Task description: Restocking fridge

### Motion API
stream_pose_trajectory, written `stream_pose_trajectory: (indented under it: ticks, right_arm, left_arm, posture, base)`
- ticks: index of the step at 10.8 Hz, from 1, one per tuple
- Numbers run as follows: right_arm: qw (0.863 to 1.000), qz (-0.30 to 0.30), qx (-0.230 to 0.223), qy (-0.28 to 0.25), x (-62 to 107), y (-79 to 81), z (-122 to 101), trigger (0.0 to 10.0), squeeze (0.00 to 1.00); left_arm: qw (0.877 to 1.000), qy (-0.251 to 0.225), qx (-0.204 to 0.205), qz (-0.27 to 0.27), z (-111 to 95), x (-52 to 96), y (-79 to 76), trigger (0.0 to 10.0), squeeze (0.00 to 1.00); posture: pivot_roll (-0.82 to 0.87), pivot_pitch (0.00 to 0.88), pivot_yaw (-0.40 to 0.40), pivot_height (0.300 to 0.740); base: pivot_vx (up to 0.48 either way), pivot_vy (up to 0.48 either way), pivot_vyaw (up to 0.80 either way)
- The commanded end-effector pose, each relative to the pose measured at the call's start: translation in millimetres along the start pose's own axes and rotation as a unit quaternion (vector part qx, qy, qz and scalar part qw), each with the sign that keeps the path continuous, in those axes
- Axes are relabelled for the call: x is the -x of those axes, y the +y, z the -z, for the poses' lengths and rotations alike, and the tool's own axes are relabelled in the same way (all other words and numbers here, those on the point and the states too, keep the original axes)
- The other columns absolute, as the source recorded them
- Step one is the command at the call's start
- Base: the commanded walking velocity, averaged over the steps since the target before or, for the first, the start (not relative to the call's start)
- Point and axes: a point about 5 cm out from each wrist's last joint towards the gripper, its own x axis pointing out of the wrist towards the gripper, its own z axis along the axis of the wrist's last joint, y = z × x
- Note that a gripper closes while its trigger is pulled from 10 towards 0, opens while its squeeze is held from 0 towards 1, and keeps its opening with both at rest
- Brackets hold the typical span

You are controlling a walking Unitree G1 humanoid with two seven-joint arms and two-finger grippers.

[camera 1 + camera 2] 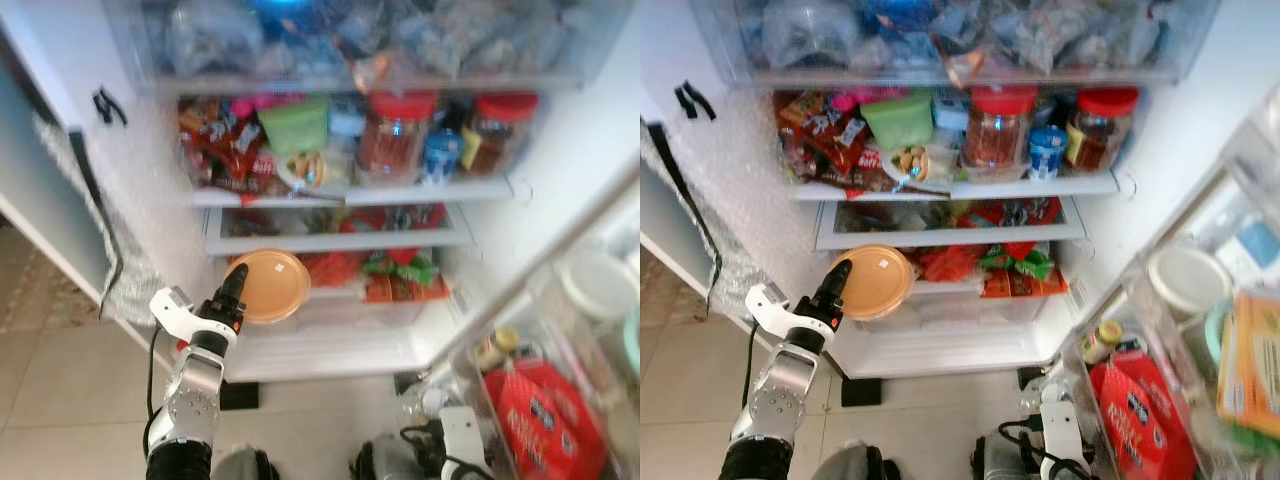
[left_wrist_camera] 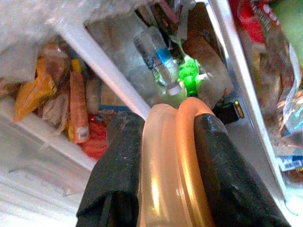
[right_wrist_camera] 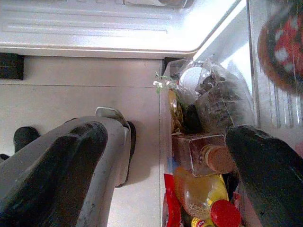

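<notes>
A round orange container [image 1: 268, 285] is held on edge in front of the fridge's lower drawer [image 1: 340, 335]. My left gripper [image 1: 232, 285] is shut on its near rim, reaching up from the lower left. In the left wrist view the two black fingers [image 2: 118, 165] press on either side of the orange rim [image 2: 170, 161]. My right gripper [image 3: 165, 156] hangs low by the fridge door, open with nothing between its fingers.
Shelves above hold red-lidded jars [image 1: 395, 135], a green tub [image 1: 297, 125] and snack packets. The open door on the right carries bins with a red packet [image 1: 545, 420] and bottles [image 3: 208, 156]. A white panel [image 1: 50, 200] stands close on the left. Tiled floor lies below.
</notes>
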Motion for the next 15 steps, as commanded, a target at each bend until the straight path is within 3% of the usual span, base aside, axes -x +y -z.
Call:
stream_pose_trajectory:
  ticks: [1,8,11,15]
  right_arm:
    - [1.0,0.0,-0.005,0.027,4.7,-1.1,16.2,10.0,0.0]
    - [0.999,0.006,-0.007,0.037,5.6,-4.7,19.5,10.0,0.0]
    - [0.999,0.004,-0.007,0.031,5.1,-4.4,17.6,10.0,0.0]
    - [0.999,0.011,-0.011,0.03,5.1,-6.3,16.9,10.0,0.0]
  left_arm:
    - [1.0,-0.002,-0.002,0.0,0.5,-0.9,-2.0,10.0,0.0]
    - [1.0,0.014,-0.002,0.021,5.4,-2.6,-9.3,10.0,0.0]
    - [1.0,0.017,-0.003,0.025,5.7,-2.3,-9.5,10.0,0.0]
    - [0.998,0.025,-0.027,0.043,7.6,-5.4,-18.7,10.0,0.0]
  posture:
    - [-0.1,0.176,-0.009,0.656]
    - [-0.1,0.186,-0.01,0.656]
    - [-0.1,0.188,-0.009,0.631]
    - [-0.1,0.184,-0.006,0.631]
  base:
    - [0.0,0.0,0.0]
    - [0.0,0.0,0.0]
    - [0.0,0.0,0.0]
    - [0.0,0.0,0.0]
